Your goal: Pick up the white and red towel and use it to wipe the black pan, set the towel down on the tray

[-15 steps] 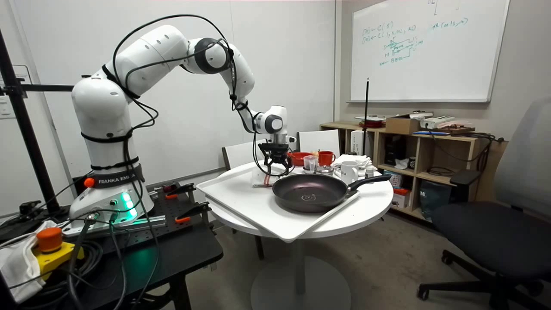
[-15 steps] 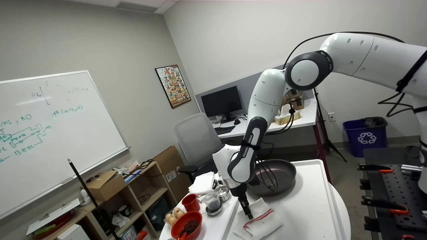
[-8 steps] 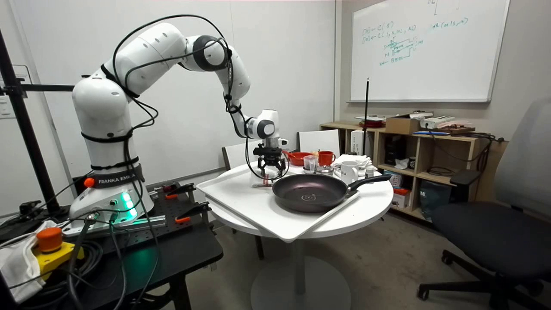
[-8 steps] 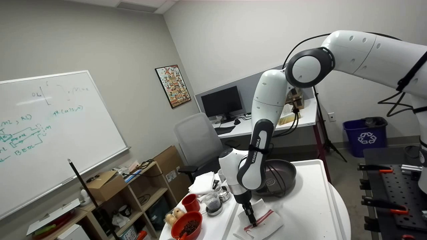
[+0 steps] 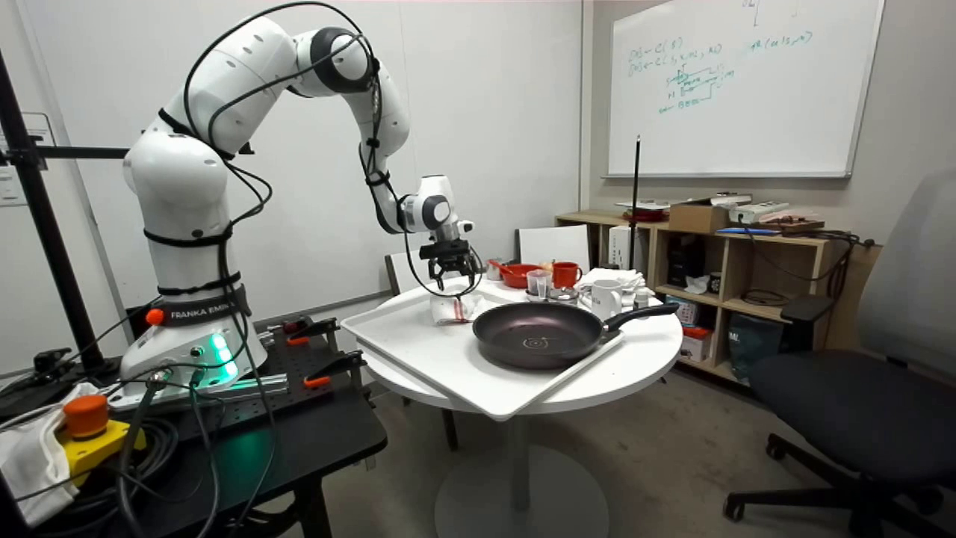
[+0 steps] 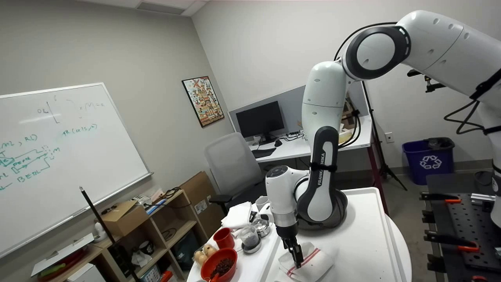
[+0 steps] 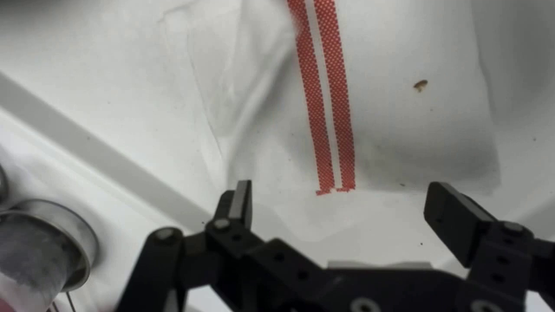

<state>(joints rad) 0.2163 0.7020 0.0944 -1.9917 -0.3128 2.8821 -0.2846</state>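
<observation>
The white and red towel (image 5: pixel 448 311) lies folded and rumpled on the white tray (image 5: pixel 407 351), its paired red stripes plain in the wrist view (image 7: pixel 328 104). Beside it on the tray rests the black pan (image 5: pixel 536 338), handle pointing away from the robot base; the arm covers much of it in an exterior view (image 6: pixel 340 213). My gripper (image 7: pixel 338 188) is open, its fingers well apart with nothing gripped between them. It hangs over the towel, pointing down at the cut end of the stripes; in an exterior view the gripper (image 5: pixel 456 284) appears just above the cloth.
Beyond the tray rim (image 7: pixel 104 156) stand a red bowl (image 6: pixel 219 263), a red mug (image 6: pixel 224 237), a clear cup (image 6: pixel 249 236) and white cloths (image 6: pixel 237 215). A white mug (image 5: pixel 606 297) stands near the pan handle. Cables loop beside the gripper.
The arm has drawn back toward its base, keeping the open gripper over the towel. It dipped, then rose slightly. The towel's outline looks a little shifted.
</observation>
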